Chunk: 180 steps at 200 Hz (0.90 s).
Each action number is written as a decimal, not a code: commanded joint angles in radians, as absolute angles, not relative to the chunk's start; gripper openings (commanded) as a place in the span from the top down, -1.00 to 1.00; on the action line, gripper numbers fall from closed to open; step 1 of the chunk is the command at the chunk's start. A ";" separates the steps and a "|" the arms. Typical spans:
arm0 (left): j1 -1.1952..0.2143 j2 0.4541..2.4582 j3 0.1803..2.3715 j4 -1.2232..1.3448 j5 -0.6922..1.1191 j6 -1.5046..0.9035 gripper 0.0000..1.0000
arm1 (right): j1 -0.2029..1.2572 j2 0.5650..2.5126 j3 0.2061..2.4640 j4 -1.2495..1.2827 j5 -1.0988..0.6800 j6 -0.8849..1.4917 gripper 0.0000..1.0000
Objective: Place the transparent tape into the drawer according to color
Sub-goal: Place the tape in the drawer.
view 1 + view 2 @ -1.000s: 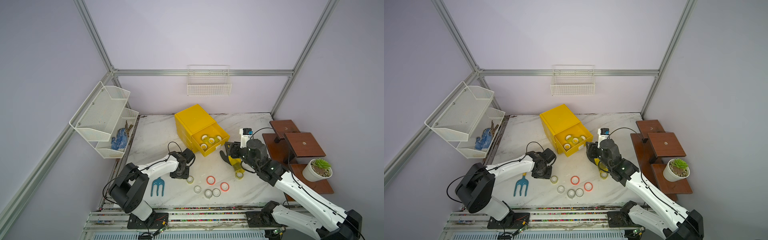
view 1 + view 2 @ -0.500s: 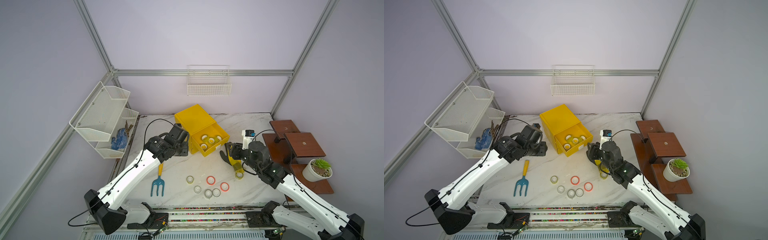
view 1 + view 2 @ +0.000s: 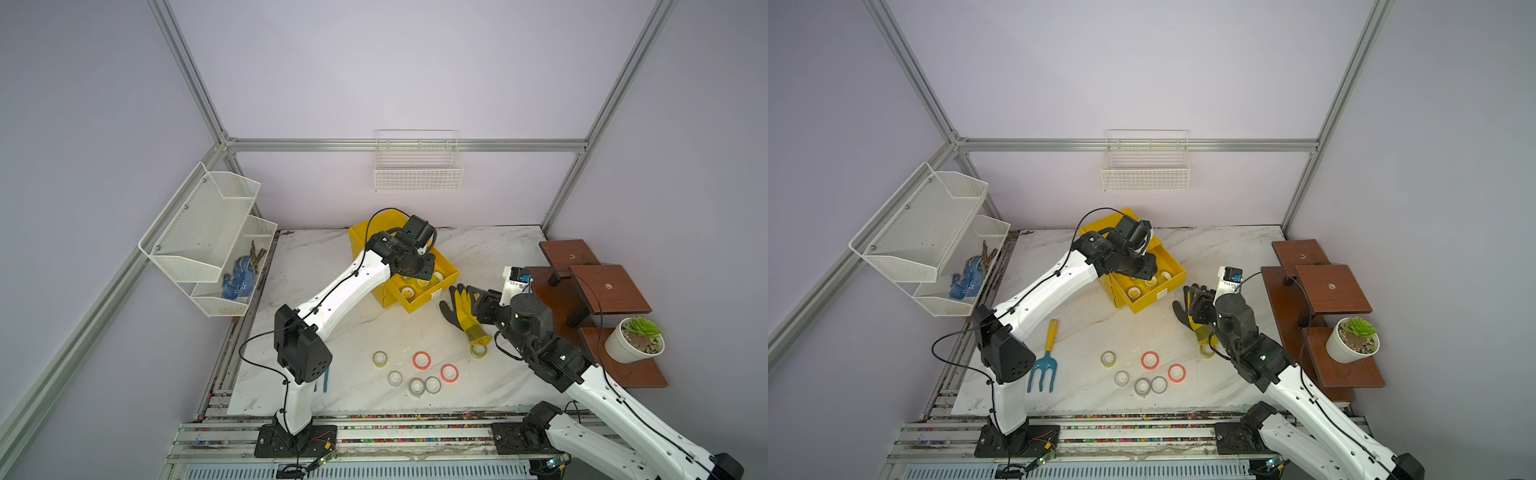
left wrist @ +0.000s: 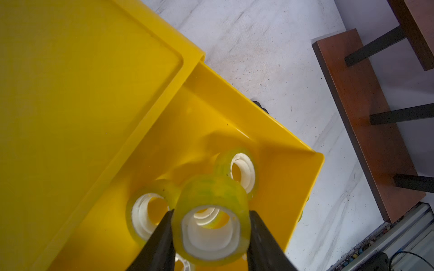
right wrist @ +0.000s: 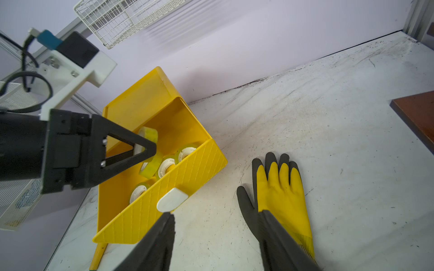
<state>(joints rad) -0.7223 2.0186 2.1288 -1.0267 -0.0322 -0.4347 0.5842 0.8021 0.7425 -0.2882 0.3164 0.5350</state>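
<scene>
My left gripper (image 4: 211, 213) is shut on a yellow-green transparent tape roll (image 4: 211, 199) and hangs just over the open top drawer (image 3: 432, 297) of the yellow cabinet (image 3: 365, 232). Four yellow-green rolls (image 4: 242, 169) lie inside the drawer. On the table in front lie several more rolls: yellow-green (image 3: 380, 358), orange-red (image 3: 421, 360) and clear (image 3: 416, 387). Another yellow-green roll (image 3: 478, 350) sits by the glove's cuff. My right gripper (image 5: 217, 213) is open and holds nothing, high over the table by the glove (image 5: 279, 192).
A blue hand rake with a yellow handle (image 3: 1044, 357) lies at the front left. A stepped brown shelf (image 3: 602, 286) with a potted plant (image 3: 636, 338) stands on the right. White wire baskets hang on the left wall (image 3: 208, 232) and the back wall (image 3: 417, 166).
My left arm has risen from the table front and swung over the open drawer with a yellow-green roll in its jaws. The right arm has hardly moved.
</scene>
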 commanded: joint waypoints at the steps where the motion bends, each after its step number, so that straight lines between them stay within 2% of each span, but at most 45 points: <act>1: -0.722 2.049 2.212 -1.024 0.004 -0.408 0.13 | 0.579 0.786 0.724 -0.300 0.339 0.545 -0.22; 17: -0.721 2.075 2.234 -1.023 0.003 -0.411 0.11 | 0.580 0.783 0.718 -0.298 0.338 0.543 -0.22; 26: -0.721 2.088 2.244 -1.021 0.007 -0.413 0.04 | 0.580 0.783 0.711 -0.296 0.336 0.543 -0.22; 53: -0.721 2.092 2.247 -0.998 0.038 -0.423 -0.55 | 0.579 0.778 0.696 -0.287 0.322 0.551 -0.24; 85: -0.726 2.012 2.202 -0.946 0.042 -0.428 -0.81 | 0.579 0.785 0.703 -0.310 0.281 0.564 -0.28; 88: -0.727 2.001 2.198 -0.943 0.039 -0.428 -0.96 | 0.580 0.785 0.704 -0.312 0.273 0.565 -0.28; 90: -0.728 1.993 2.195 -0.940 0.038 -0.428 -0.99 | 0.579 0.785 0.703 -0.315 0.270 0.567 -0.27; 138: -0.741 1.724 2.036 -0.884 -0.037 -0.423 -1.00 | 0.579 0.824 0.664 -0.392 0.172 0.605 -0.25; 180: -0.741 1.382 1.645 -0.784 -0.133 -0.403 -1.00 | 0.582 0.955 0.611 -0.376 -0.024 0.587 -0.21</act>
